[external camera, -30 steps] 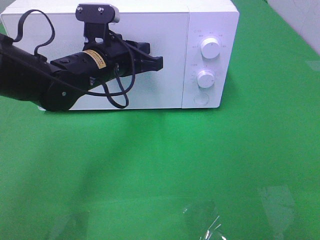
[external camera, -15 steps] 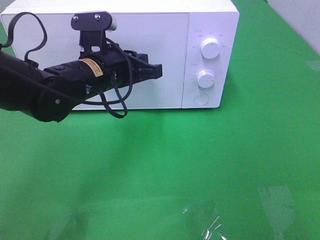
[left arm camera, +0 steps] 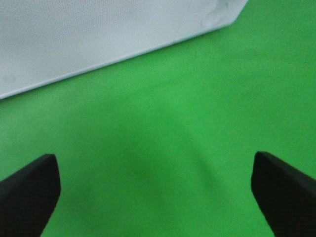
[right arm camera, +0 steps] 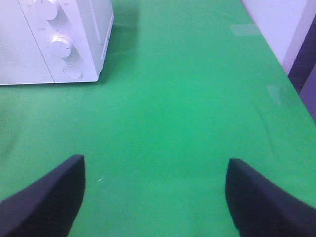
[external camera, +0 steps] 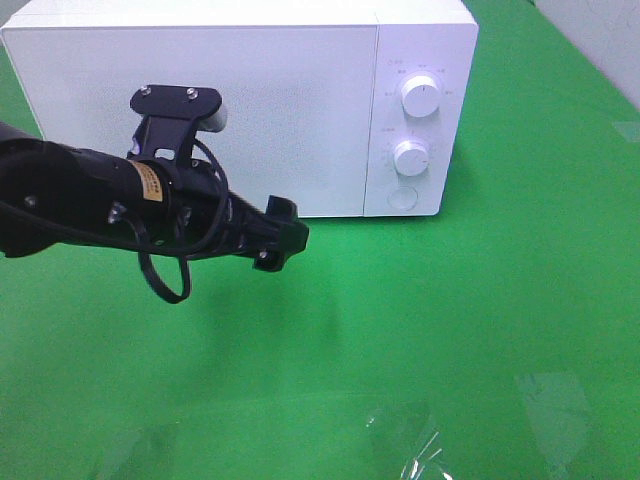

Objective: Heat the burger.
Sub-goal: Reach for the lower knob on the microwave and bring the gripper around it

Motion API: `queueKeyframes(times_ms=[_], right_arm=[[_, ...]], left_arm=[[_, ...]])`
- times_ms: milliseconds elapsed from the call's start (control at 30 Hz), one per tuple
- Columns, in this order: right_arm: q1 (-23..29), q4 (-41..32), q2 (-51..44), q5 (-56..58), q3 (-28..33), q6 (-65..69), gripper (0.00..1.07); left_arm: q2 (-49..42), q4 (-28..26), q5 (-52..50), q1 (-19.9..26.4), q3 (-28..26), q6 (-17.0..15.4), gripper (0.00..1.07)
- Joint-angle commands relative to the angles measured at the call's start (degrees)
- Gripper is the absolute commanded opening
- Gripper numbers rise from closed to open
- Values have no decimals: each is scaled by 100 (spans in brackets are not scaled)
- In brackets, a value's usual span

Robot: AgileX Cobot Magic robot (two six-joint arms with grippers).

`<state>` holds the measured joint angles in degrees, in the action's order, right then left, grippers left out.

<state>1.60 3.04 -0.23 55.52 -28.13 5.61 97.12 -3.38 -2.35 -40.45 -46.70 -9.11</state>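
**Progress.** The burger appears in none of the three views. The microwave (external camera: 240, 100) stands at the far side of the green cloth (external camera: 450, 330) with its door (external camera: 200, 110) shut. We cannot tell whether the burger lies behind that door. If it does, loading is done and what remains is setting the two knobs (external camera: 420, 97) on the right-hand panel, or pressing the round button (external camera: 402, 197) below them. If it does not, nothing of the task shows as complete.

**Grippers.** The left gripper (external camera: 283, 232) hangs just in front of the door's lower edge, clear of it, with its jaws spread wide and nothing between them. The right gripper (right arm camera: 155, 197) is out of the overhead view. Its own camera shows its jaws wide apart and empty over bare cloth, near and to the right of the microwave.

**Clearance.** The cloth in front of and to the right of the microwave carries nothing in view. The only nearby edges are the microwave's front face and its right corner. The cloth ends at the far right (external camera: 610, 30).
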Motion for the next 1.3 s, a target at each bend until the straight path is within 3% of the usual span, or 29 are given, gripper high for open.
queueKeyframes(times_ms=[33, 133, 333, 533, 633, 700, 800, 833, 867, 933, 1033, 1100, 1300], right_arm=[[-11, -40, -143, -57, 11, -69, 76], [-11, -40, -143, -57, 11, -69, 76], [-11, -40, -143, -57, 11, -69, 76], [-11, -40, -143, -57, 11, -69, 76], [-11, -40, -143, -57, 11, -69, 76], [-11, -40, -143, -57, 11, -69, 76], [-11, -40, -143, -57, 11, -69, 76], [-11, -40, -143, -57, 11, -69, 76], [-11, -40, -143, -57, 11, -69, 76], [-11, -40, -143, -57, 11, -69, 76], [-11, -40, -143, -57, 11, -69, 76], [-11, -40, -143, -57, 11, -69, 76], [-11, -40, -143, -57, 11, -69, 76]], left_arm=[[-304, 23, 928, 109, 6, 17, 98], [-630, 86, 2315, 435, -17, 23, 98], [-1060, 229, 3306, 837, -17, 74, 98], [-1851, 390, 5340, 1077, -17, 57, 98], [-1908, 390, 5495, 1140, -17, 57, 98], [-2091, 338, 6148, 1765, -17, 212, 98], [-2131, 304, 6245, 1942, -17, 309, 98], [-2217, 103, 6440, 2412, -17, 636, 97], [-2217, 103, 6440, 2412, -17, 636, 97], [-2412, -527, 6595, 3243, -17, 1026, 97], [-2487, -705, 6595, 3426, -17, 1106, 97], [-2825, -1037, 6698, 3959, 57, 1329, 97], [-3529, -991, 6709, 4120, 418, 1324, 97]])
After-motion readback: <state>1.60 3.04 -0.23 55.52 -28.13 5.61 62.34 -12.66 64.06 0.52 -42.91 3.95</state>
